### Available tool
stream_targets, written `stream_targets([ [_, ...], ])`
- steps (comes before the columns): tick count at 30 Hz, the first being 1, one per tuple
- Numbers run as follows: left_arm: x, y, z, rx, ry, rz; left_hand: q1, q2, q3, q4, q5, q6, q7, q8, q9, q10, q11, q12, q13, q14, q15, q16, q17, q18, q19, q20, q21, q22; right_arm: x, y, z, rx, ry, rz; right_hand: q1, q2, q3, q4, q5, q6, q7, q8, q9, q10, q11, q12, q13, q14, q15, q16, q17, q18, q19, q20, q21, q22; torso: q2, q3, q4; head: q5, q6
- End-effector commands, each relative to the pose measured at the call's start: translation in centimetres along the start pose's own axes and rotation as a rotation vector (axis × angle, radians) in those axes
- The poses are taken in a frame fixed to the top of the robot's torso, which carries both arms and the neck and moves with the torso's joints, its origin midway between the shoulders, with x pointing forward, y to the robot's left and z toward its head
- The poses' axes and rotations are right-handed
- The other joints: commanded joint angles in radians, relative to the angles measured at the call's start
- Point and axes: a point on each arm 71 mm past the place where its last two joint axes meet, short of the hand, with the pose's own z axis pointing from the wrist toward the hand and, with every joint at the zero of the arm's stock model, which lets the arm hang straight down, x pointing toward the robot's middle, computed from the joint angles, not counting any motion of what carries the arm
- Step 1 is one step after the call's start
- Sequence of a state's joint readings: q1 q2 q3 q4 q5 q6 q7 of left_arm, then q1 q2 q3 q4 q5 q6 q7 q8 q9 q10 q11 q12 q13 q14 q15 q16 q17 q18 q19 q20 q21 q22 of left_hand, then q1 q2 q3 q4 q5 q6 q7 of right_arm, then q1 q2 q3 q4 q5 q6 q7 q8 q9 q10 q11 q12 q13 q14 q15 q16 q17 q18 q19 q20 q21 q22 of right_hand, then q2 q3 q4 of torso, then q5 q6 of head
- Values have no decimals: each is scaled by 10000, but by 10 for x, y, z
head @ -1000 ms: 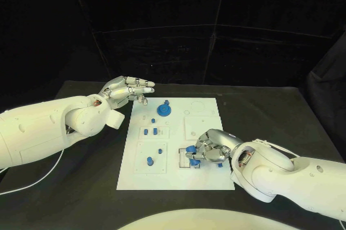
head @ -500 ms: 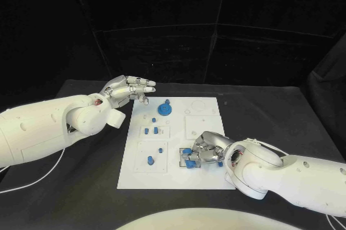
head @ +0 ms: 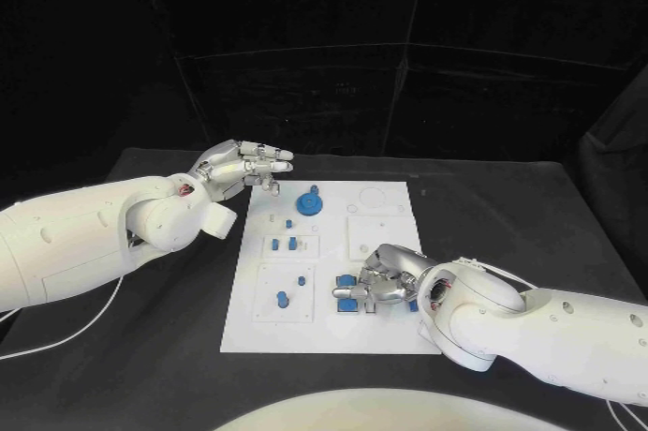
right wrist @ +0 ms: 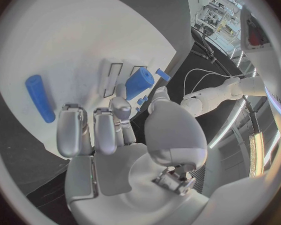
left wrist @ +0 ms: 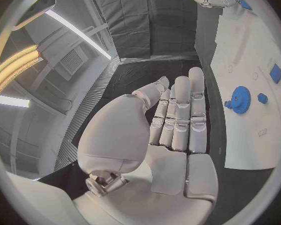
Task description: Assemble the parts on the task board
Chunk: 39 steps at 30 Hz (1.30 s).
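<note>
- Since a second ago the right robot hand (head: 382, 279) has slid toward the near-middle of the task board (head: 385, 239), from beside the small framed recess to directly over it, and the right arm has swung further in behind it.
- Right robot hand: its fingers curl down around a blue cylindrical part (head: 348, 293) at that framed recess; the right wrist view shows this part (right wrist: 138, 83) lying just past the fingertips (right wrist: 120, 107). Whether the fingers actually pinch it I cannot tell.
- Another long blue part (right wrist: 38, 98) lies flat on the board in the right wrist view, apart from the fingers.
- Left robot hand (head: 247, 168) has kept its place above the counter (head: 526, 215) by the far left corner of the board, released and holding nothing. In the left wrist view its fingers (left wrist: 184, 115) lie straight and side by side.
- A blue gear (head: 311, 204) sits on the far part of the board; in the left wrist view the same gear (left wrist: 240, 99) lies to the right of the left fingers, not touching them.
- Small blue pegs (head: 281, 245) stand in the left column of the board, and a blue knob (head: 281, 301) stands in the near left panel, both well apart from either robot hand.
</note>
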<state>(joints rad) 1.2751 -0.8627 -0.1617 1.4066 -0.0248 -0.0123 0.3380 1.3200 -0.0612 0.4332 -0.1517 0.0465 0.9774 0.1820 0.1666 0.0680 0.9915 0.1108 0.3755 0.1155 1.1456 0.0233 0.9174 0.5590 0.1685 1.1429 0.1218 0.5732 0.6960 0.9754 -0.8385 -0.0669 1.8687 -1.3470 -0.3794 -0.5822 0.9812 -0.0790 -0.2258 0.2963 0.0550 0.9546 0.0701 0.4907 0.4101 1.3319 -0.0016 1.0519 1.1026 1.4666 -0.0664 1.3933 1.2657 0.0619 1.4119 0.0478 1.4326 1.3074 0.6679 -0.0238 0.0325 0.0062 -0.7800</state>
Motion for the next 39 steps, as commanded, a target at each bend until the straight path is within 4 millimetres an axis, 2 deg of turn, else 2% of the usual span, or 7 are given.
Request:
stream_targets([
  [1, 1, -1, 0, 43, 112, -72, 7, 90, -76, -5, 28, -28, 6, 56, 7, -68, 26, 21, 14, -74, 22, -45, -10, 127, -60, -21, -57, -17, -1, 2, 0, -114, -77, -224, -322, -388, 343, 15, -21, -52, 2, -59, 28, -56, -14, -74, -34, 469, -3, -49, -14, -57, -72, 3, -47, 343, 4, -2, 0, -3, -19],
  [3, 1, -1, 0, 42, 109, -71, 7, 90, -76, -5, 28, -28, 6, 56, 7, -68, 26, 21, 14, -74, 22, -45, -10, 127, -60, -21, -57, -17, -2, 1, -1, -130, -119, -241, -370, -379, 440, 11, -16, -50, 1, -55, 38, -48, -15, -77, -26, 469, -4, -54, -17, -56, -71, 3, -49, 343, -1, 1, 0, 4, -20],
  [6, 1, -1, 0, 41, 108, -72, 7, 90, -76, -5, 28, -28, 6, 56, 7, -68, 26, 21, 14, -74, 22, -45, -10, 127, -60, -21, -57, -17, -3, 1, -3, -301, -173, -254, 393, 61, 823, -167, 110, -26, -11, -31, 76, -1, -26, -54, 26, 480, -9, -50, 7, -59, -56, 2, -44, 361, -4, 8, -3, 8, -29],
  [12, -1, -1, -1, 39, 80, -66, 7, 90, -76, -5, 28, -28, 6, 56, 7, -68, 26, 21, 14, -74, 22, -45, -10, 127, -60, -21, -57, -17, -3, 4, -8, -902, -63, -367, 1934, 213, 803, -787, 323, -5, -35, -3, 152, 81, -49, -12, 148, 501, -32, -21, 89, -73, -10, -21, -19, 427, -2, 17, -23, 42, -34],
  [15, -1, -1, -1, 35, 65, -62, 7, 90, -76, -5, 28, -28, 6, 56, 7, -68, 26, 21, 14, -74, 22, -45, -10, 127, -60, -21, -57, -17, -3, 5, -9, -1067, -22, -446, 2308, 219, 765, -1039, 243, -4, -32, 0, 168, 92, -49, -5, 177, 504, -33, -16, 108, -77, 1, -23, -13, 446, -1, 12, -18, 32, -39],
  [32, -2, -1, -1, -13, 77, -66, 7, 90, -76, -5, 28, -28, 6, 56, 7, -68, 26, 21, 14, -74, 22, -45, -10, 127, -60, -21, -57, -17, -4, 3, -5, -1010, -223, -690, 2130, 477, 555, -894, 310, 40, -45, 23, 200, 157, -58, 68, 269, 514, -36, 8, 159, -88, 36, -23, 13, 497, -3, -3, 3, 1, -28],
  [39, -2, -1, -1, -16, 78, -66, 7, 93, -78, -6, 28, -28, 7, 58, 7, -72, 26, 25, 14, -76, 22, -44, -13, 127, -62, -20, -58, -18, -2, 3, -2, -968, -66, -1130, 2791, 637, 588, -1328, 418, 74, -61, 38, 228, 160, -79, 31, 277, 510, -57, -5, 157, -86, 31, -43, 4, 497, -1, 6, -3, 3, -60],
])
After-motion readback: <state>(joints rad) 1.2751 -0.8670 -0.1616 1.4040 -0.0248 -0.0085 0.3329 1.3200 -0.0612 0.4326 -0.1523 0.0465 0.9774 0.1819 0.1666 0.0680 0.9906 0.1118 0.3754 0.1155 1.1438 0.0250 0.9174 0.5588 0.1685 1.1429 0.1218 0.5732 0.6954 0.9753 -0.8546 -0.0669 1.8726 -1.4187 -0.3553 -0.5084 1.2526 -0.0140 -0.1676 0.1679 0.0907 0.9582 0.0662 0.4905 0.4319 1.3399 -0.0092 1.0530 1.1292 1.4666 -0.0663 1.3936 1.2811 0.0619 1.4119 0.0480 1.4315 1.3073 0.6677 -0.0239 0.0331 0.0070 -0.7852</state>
